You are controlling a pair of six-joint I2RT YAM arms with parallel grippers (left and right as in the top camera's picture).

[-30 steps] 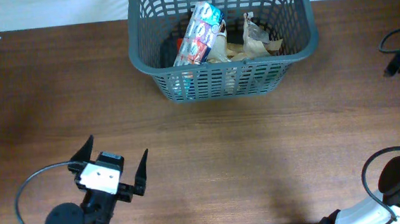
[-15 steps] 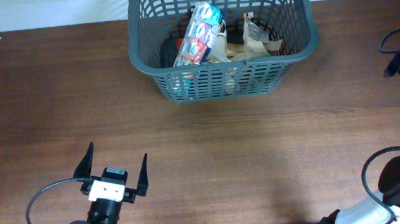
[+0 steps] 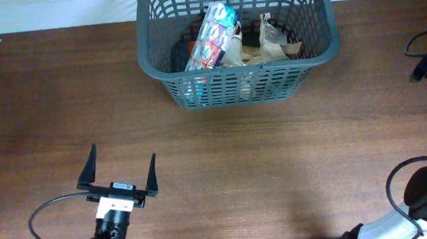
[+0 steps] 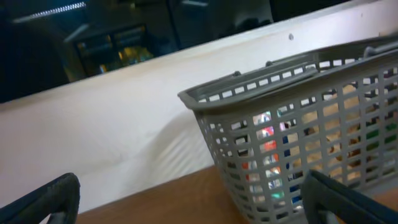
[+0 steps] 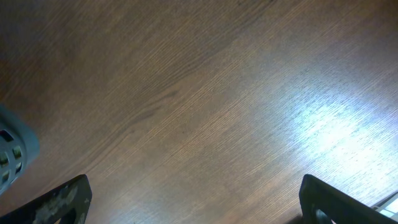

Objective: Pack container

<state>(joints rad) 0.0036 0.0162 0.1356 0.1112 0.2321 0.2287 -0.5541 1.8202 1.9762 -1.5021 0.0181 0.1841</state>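
- The container [image 3: 240, 69] is set on the table [image 3: 291, 152]; a colourful packet [image 3: 211, 35] and what seem to be tan packets [image 3: 272, 46] are held inside it.
- The left gripper [image 3: 122, 162] is seen well in front of the container, jaws spread wide.
- The right gripper [image 5: 194, 202] is likewise spread.

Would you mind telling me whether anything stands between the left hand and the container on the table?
Nothing visible does. Only bare wooden table lies between the open, empty left hand near the front edge and the container at the far edge.
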